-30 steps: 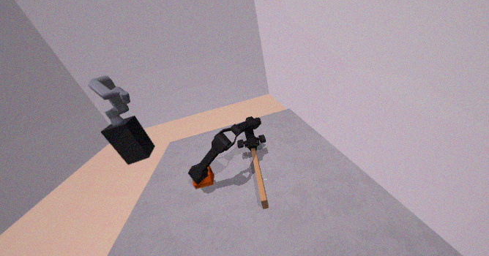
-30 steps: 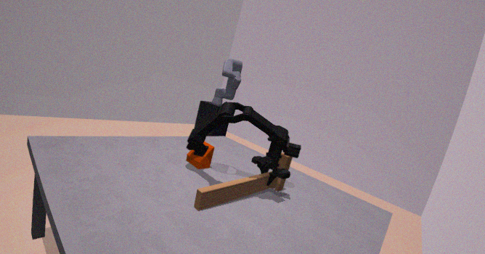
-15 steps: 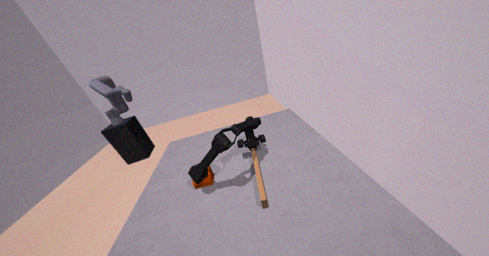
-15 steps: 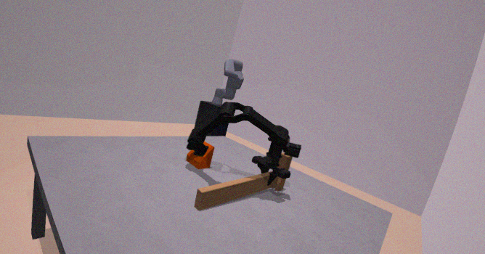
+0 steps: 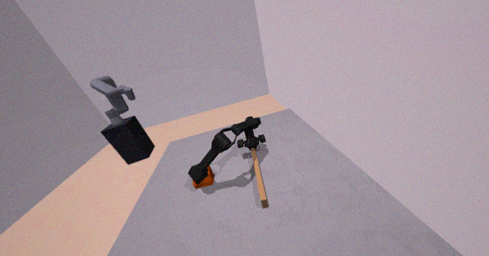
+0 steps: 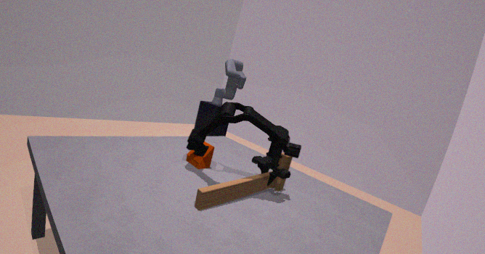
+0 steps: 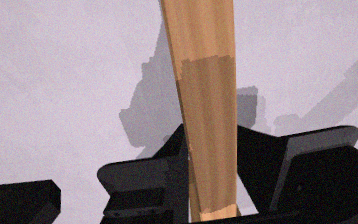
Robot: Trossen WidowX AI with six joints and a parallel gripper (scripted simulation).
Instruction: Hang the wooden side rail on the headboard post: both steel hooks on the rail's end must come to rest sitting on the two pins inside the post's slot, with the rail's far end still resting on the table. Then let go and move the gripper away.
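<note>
So your gripper (image 5: 252,147) (image 6: 271,177) (image 7: 199,124) is clamped on the rail (image 5: 259,176) (image 6: 232,191) (image 7: 207,100), fingers partway apart, one on each side of the wood. In the wrist view you've got a dark finger to the left and another to the right, with the rail running up between them. You're gripping it close to the post end, pointing down from above.

As for where the rail is, it sits between your fingertips and most of its length sticks out from the gripper, away from the post (image 6: 285,162). The post stands upright right behind your gripper in the exterior view. The far end is down low by the table (image 5: 311,200) (image 6: 127,206) (image 7: 55,90), but I can't tell if it's actually touching. Can't see your hooks, pins or slot either, so no idea if anything's seated.

Count-wise you've got one rail, one post, one table, one black arm (image 5: 221,142) (image 6: 254,117) with one gripper, one orange base (image 5: 208,180) (image 6: 208,159), plus one grey arm (image 5: 117,99) (image 6: 232,83) on one black block (image 5: 129,142) (image 6: 210,117) at the back.
</note>
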